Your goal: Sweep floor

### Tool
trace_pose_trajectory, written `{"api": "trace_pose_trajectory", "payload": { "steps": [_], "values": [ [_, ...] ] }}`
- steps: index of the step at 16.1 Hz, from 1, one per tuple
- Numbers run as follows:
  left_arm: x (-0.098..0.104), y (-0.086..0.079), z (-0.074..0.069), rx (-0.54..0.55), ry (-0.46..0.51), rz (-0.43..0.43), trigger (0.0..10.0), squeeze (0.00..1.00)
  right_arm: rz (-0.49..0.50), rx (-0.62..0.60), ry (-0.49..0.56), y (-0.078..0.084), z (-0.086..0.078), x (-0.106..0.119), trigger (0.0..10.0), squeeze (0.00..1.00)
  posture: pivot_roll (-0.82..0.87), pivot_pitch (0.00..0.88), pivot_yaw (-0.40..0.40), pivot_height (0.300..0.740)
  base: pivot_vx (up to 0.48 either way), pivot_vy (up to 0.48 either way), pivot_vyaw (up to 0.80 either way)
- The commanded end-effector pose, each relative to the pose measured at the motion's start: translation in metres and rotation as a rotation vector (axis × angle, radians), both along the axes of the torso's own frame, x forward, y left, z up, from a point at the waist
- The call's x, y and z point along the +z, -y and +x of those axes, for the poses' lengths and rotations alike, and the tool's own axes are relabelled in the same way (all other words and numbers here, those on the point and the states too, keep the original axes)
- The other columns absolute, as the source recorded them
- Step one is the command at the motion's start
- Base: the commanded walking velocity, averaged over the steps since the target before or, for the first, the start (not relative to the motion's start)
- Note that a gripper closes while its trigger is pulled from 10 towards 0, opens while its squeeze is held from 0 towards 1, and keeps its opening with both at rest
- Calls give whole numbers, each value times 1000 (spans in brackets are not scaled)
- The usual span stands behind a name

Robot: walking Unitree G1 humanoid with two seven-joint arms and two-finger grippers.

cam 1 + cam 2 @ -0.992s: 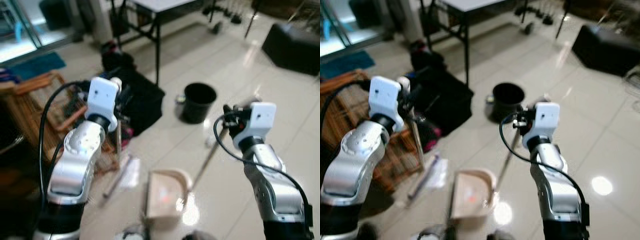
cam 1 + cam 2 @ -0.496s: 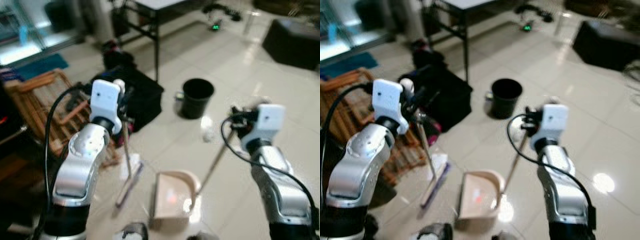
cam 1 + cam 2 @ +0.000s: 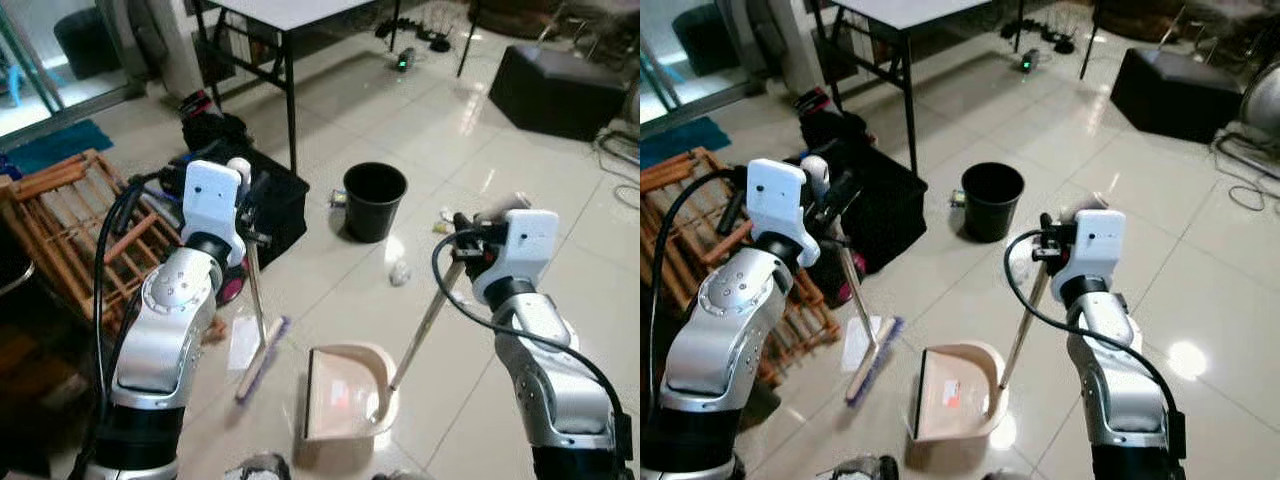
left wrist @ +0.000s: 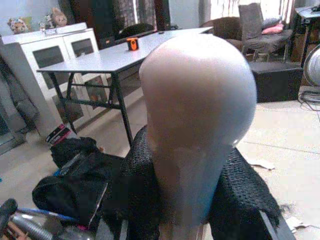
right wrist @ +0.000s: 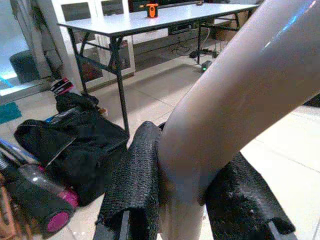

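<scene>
Broom and dustpan both in hand on the tiled floor.
Left gripper [image 3: 246, 213] clamps the broom [image 3: 255, 318] handle; right gripper [image 3: 466, 243] clamps the dustpan [image 3: 345, 392] handle, bucket [image 3: 374, 201] beyond.

Black bucket [image 3: 374, 200] on tiled floor; dark-legged table [image 3: 290, 12] behind; black bag [image 3: 268, 195] beside wooden rack [image 3: 60, 220]; possibly crumpled paper [image 3: 400, 272].
</scene>
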State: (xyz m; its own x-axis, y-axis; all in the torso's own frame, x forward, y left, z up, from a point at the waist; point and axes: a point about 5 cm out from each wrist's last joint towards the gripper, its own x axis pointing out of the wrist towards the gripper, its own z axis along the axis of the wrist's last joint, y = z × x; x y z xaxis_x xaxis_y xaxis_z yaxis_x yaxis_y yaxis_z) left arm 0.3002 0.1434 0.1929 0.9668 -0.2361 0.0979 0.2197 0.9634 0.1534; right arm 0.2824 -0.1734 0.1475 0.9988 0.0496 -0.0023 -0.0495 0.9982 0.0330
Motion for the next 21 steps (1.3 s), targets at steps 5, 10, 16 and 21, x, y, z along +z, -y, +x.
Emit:
{"api": "trace_pose_trajectory", "payload": {
  "steps": [5,10,16,21],
  "values": [
    [7,-2,1,7,45,15,10000,0,-2,10,60,-2,0,11,10000,0,-19,83,18,740,329,0,0],
    [6,-2,1,8,43,17,10000,0,-28,20,51,-3,-2,9,10000,0,-20,87,20,740,333,0,0],
    [6,-1,1,2,42,13,10000,0,-19,0,58,0,-1,10,10000,0,-22,91,21,740,383,0,0],
    [7,-3,2,7,48,18,10000,0,-56,32,44,-5,1,9,10000,0,-18,87,22,740,395,0,89]
  ]
}}
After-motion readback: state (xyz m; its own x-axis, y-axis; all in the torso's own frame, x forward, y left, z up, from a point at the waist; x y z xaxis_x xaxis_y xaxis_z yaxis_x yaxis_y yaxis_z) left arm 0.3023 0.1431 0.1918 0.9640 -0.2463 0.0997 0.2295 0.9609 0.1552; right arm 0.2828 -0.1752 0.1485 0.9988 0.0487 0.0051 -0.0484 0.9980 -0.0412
